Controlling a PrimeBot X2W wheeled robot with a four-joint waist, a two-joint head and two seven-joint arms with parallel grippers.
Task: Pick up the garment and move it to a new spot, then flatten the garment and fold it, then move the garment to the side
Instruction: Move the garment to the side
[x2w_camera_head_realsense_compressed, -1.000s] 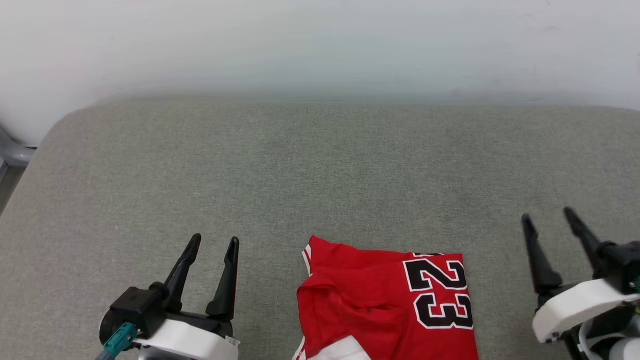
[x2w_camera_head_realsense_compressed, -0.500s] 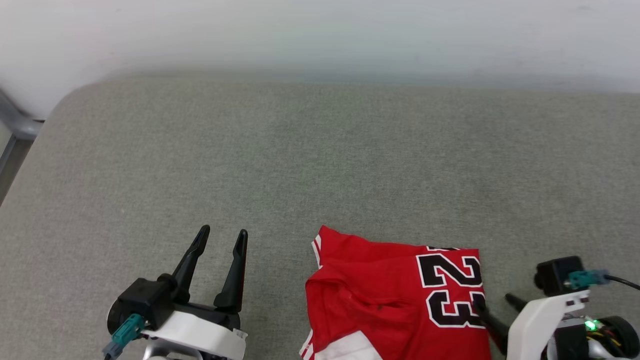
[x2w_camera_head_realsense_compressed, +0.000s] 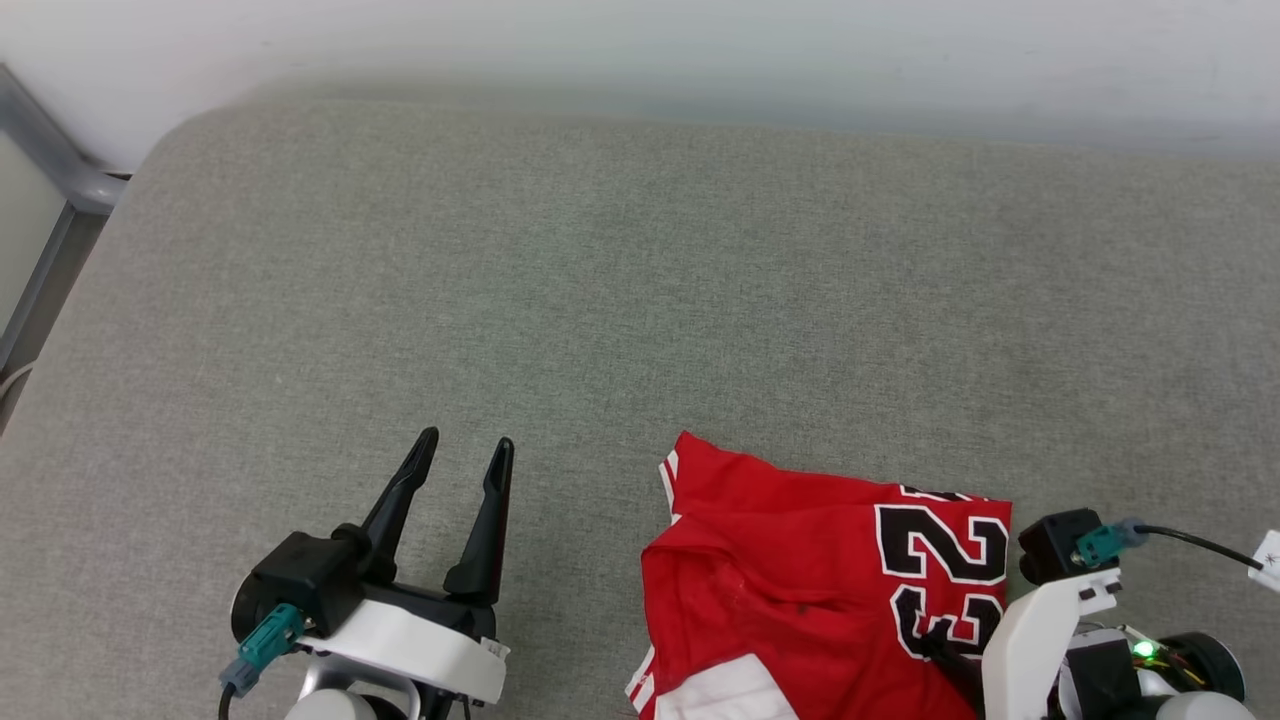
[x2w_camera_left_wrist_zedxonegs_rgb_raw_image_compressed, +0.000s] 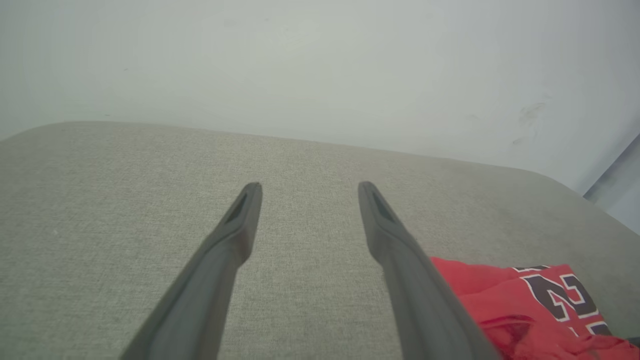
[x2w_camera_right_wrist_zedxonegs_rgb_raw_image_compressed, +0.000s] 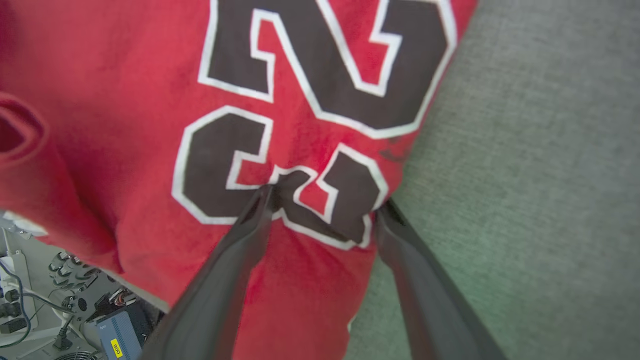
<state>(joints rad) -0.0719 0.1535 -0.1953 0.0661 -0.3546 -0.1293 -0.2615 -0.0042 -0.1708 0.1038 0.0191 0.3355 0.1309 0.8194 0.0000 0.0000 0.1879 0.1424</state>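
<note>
Red garment (x2w_camera_head_realsense_compressed: 800, 590) lies folded at the near edge of the grey cushion (x2w_camera_head_realsense_compressed: 600, 300); right gripper (x2w_camera_right_wrist_zedxonegs_rgb_raw_image_compressed: 325, 200) straddles its right edge, fingers spread (nothing pinched yet). Close shallow and only the top layer may lift, spoiling the fold. Right wrist view shows that straddle; head view adds the left gripper (x2w_camera_head_realsense_compressed: 467, 442), parted and idle.

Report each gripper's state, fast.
Left gripper: open, empty, over the grey fabric cushion.
Right gripper: open, straddling the black-and-white numbered edge of the red jersey T-shirt, not clamped.
</note>
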